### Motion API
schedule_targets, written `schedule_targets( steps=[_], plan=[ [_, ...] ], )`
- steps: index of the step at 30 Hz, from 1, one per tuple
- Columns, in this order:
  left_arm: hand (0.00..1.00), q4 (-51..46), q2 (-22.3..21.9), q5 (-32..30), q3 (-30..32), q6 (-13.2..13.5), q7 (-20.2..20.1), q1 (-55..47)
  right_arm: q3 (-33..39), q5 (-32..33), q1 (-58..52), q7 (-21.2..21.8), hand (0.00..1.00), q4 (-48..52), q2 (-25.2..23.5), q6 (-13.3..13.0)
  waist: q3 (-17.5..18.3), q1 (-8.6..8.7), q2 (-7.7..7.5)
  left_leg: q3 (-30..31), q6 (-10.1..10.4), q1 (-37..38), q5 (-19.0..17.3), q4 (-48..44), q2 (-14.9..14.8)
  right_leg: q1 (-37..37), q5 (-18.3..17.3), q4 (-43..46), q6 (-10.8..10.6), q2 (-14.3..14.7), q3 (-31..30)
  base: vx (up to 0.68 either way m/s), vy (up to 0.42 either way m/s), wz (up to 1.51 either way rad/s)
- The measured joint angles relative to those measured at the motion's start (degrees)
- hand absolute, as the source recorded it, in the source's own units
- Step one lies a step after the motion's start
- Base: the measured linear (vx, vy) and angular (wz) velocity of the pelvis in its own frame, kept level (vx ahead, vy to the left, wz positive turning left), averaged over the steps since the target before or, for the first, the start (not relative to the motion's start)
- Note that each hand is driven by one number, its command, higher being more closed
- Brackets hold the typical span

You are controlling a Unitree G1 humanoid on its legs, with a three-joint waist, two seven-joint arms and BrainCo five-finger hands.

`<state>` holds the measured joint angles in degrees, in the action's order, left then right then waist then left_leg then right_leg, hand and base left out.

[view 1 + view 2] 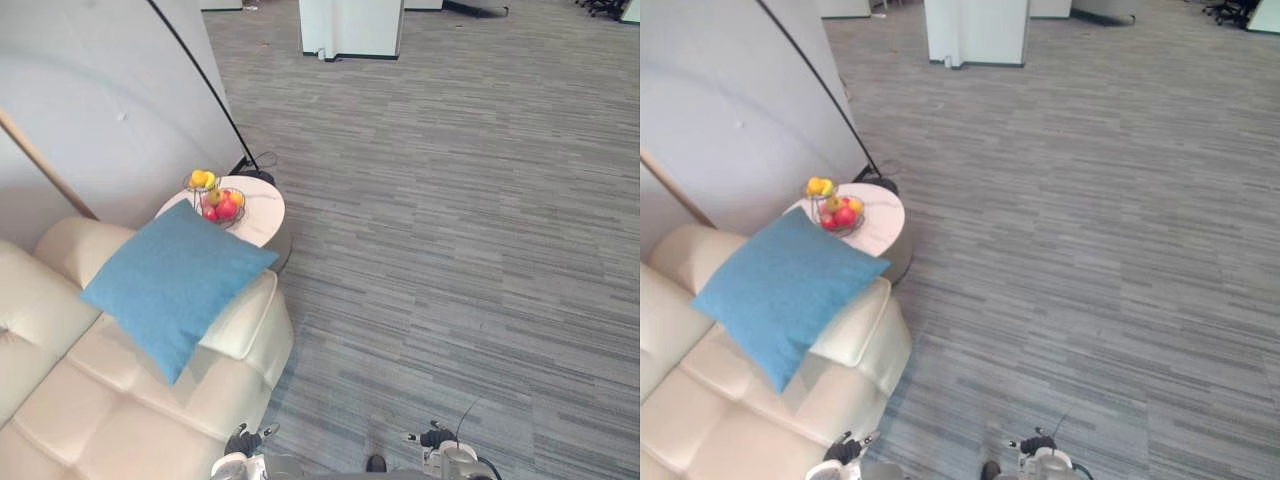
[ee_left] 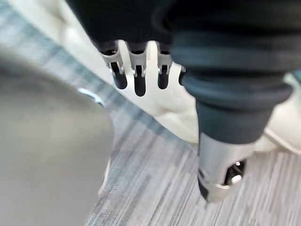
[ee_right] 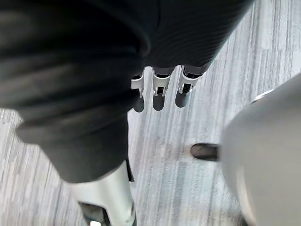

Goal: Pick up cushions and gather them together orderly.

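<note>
While the blue cushion (image 1: 175,285) lies tilted across the padded arm of the cream sofa (image 1: 90,410), one corner pointing down toward the seat and another reaching out over the arm's far edge, both of the robot's hands hang low and well apart from it, on the carpet side of the sofa's near end. The left hand (image 2: 139,70) hangs nearest the sofa, its fingers (image 2: 119,75) loose and nearly straight, slightly apart from one another, with nothing in them; the cream upholstery shows just past their dark tips. The right hand (image 3: 159,92) hangs farther from the sofa, over the grey striped carpet (image 1: 450,250), its fingers (image 3: 184,92) likewise relaxed, side by side and empty. Just beyond the sofa's arm stands a small round white table (image 1: 265,222), its edge tucked under the cushion's upper corner. On it sits a wire fruit basket (image 1: 222,205) with red fruit in the lower bowl and yellow fruit above. Behind the sofa a thin black lamp pole (image 1: 200,75) arcs up along a pale wall (image 1: 90,110).
</note>
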<state>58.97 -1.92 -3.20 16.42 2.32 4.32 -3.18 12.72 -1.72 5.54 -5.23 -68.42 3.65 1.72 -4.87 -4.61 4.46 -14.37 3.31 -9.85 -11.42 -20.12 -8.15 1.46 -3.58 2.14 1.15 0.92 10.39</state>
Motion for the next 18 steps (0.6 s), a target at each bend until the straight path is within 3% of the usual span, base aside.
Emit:
schedule_targets(
  steps=[1, 4, 8, 10, 11, 12, 13, 16, 18],
  plan=[
    [0.0, 0.13, 0.5, -0.06, -0.02, -0.06, -0.02, 0.4, 0.11, -0.02, -0.16, -0.03, 0.0, 0.01, -0.17, 0.01, 0.16, -0.61, -0.64, -2.34, -0.95, 0.74, 2.6, 2.21, 0.72, 1.0, -0.4, -0.45, -0.69, -0.84, -0.15, 0.32, 0.111, -0.05],
    [0.0, 0.44, 1.23, -0.05, -0.07, -0.31, -0.12, 0.72, 1.29, -0.02, -0.4, 0.11, 0.0, -0.08, -0.36, 0.01, 0.02, -0.68, -1.22, -3.58, -0.96, 3.17, 2.85, 5.24, 2.64, 2.5, -0.01, -0.82, -2.6, -2.47, 1.85, 0.32, 0.131, 0.32],
    [0.0, 1.49, 1.71, -0.05, -0.11, -0.53, -0.16, 0.27, 3.11, -0.44, -1.37, 0.28, 0.0, -0.08, -0.63, -0.05, 0.68, -0.73, -0.27, -0.29, -1.54, 9.56, 3.16, 11.69, 4.4, 5.74, 0.54, 3.12, -4.26, -3.07, 3.38, 0.26, 0.131, 0.52],
    [0.0, 2.6, 1.5, 0.02, -0.51, -0.68, -0.71, 0.11, 3.17, -0.63, -1.44, 0.55, 0.0, 0.08, -0.26, -0.12, 1.16, -0.22, 0.78, 2.11, -1.74, 12.21, 3.2, 13.76, 4.79, 2.73, -0.9, 14.59, -6.47, -4.51, 5.34, 0.2, 0.109, 0.79],
    [0.0, 2.72, 1.95, -0.01, -2.11, -0.82, -0.86, 0.4, 4.17, -0.69, -1.27, 0.72, 0.0, 0.08, 0.44, -0.19, 0.5, 0.65, 0.77, 5.34, -3.87, 15.55, 2.8, 14.55, 5.23, -2.05, -1.13, 29.68, -6.36, -6.22, 5.21, 0.24, 0.042, 0.87],
    [0.0, 2.8, 2.39, -0.03, -3.2, -0.84, -0.87, 0.33, 4.26, -0.71, -1.19, 0.8, 0.0, 0.05, 0.6, -0.21, 0.12, 1.1, 1.24, 6.6, -4.76, 16.25, 2.23, 14.69, 5.32, -3.18, -3.23, 33.04, -5.7, -6.49, 4.79, 0.27, -0.014, 1.28],
    [0.0, 3.72, 3.21, -0.05, -4.66, -0.93, -0.94, 0.44, 4.22, -0.71, -1.34, 0.85, 0.0, 0.07, 0.83, -0.23, 0.17, 1.74, 0.78, 9.36, -5.2, 17.68, 1.95, 15.12, 5.62, -4.76, -7.31, 34.55, -4.84, -6.36, 3.53, 0.23, -0.078, 1.03],
    [0.0, 4.74, 3.37, -0.04, -4.07, -1.08, -0.84, 1.26, 4.01, -0.71, -1.54, 0.8, 0.0, 0.09, 1.6, -0.29, 0.02, 2.05, 0.98, 13.63, -6.02, 18.15, 0.94, 15.52, 5.25, -10.22, -9.45, 27.51, -4.41, -3.6, -0.44, 0.19, -0.074, 0.89],
    [0.0, 4.77, 2.96, -0.04, -2.36, -1.47, -0.75, 1.54, 3.69, -0.49, -1.38, 0.81, 0.0, 1.04, 1.84, -0.42, -0.62, 2.36, 0.83, 18.15, -5.92, 18.0, -0.92, 15.2, 4.87, -14.65, -6.17, 17.1, -4.73, -0.79, -8.04, 0.26, -0.179, 0.99]
  ],
)
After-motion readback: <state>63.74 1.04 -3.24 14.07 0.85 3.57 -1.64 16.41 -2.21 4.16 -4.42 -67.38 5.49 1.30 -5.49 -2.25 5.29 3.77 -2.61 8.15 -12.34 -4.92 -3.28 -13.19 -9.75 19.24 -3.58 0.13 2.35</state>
